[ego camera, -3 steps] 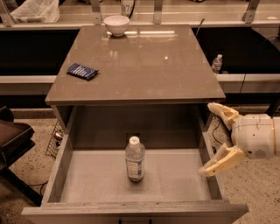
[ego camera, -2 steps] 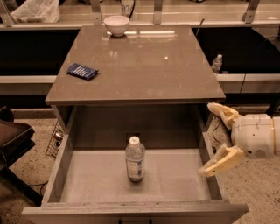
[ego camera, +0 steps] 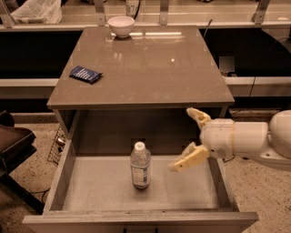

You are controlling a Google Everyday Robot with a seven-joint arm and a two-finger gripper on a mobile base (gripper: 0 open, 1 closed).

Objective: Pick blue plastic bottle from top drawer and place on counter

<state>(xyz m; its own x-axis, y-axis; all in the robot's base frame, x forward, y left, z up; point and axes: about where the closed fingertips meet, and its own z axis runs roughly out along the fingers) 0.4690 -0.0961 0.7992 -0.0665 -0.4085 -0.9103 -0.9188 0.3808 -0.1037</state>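
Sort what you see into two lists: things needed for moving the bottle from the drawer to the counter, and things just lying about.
Needed:
bottle, upright in the drawer
drawer, pulled out
counter
claw, open, over the drawer beside the bottle, not touching it

Lying about:
white bowl and blue packet, both on the counter
bag, behind the counter

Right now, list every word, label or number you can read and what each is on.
No text is legible.
Label band on the blue plastic bottle: too blurred to read.
Pale print on the dark blue packet on the counter: too blurred to read.
The tool, open over the right side of the top drawer, right of the bottle: no markings seen.
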